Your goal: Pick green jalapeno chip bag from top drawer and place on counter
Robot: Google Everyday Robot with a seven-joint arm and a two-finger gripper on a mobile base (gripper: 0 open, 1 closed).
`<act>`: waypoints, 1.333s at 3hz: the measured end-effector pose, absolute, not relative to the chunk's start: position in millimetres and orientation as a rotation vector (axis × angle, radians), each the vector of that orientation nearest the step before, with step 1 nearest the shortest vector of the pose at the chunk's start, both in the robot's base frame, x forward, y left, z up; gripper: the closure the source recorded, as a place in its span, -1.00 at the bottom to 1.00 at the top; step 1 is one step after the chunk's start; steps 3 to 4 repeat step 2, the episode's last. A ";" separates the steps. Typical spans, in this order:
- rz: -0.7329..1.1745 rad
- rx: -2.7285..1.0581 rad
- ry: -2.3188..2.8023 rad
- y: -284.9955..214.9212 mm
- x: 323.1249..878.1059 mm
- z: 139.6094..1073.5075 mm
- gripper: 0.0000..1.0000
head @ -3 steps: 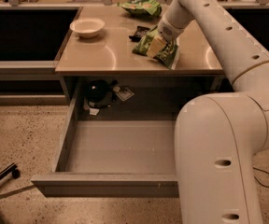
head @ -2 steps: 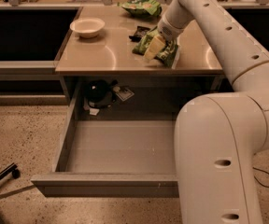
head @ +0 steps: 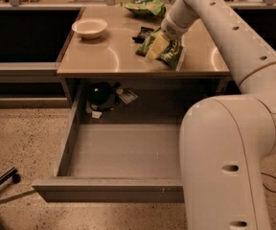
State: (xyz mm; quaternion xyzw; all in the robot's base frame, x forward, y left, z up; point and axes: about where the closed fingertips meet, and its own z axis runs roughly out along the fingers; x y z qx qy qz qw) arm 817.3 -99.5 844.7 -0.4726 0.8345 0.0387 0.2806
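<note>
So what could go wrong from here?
The claw is right at the green jalapeno chip bag, which lies near the front edge of the counter; pulling away might drag it off into the open top drawer. The arm could also nudge the small dark packet beside the bag.

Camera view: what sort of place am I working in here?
Likely an office snack station or break-room kitchen: a tan counter carrying a white bowl and a green snack bag, a grey top drawer pulled open beneath it, speckled floor. The gripper is over the counter, at the green jalapeno chip bag.
</note>
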 end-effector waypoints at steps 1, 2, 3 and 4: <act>0.055 -1.261 2.156 -92.4 814.3 884.1 -1.00; -0.022 -1.213 2.040 -97.7 798.3 945.2 -1.00; -0.022 -1.213 2.040 -97.7 798.3 945.2 -1.00; -0.022 -1.213 2.040 -97.7 798.3 945.2 -1.00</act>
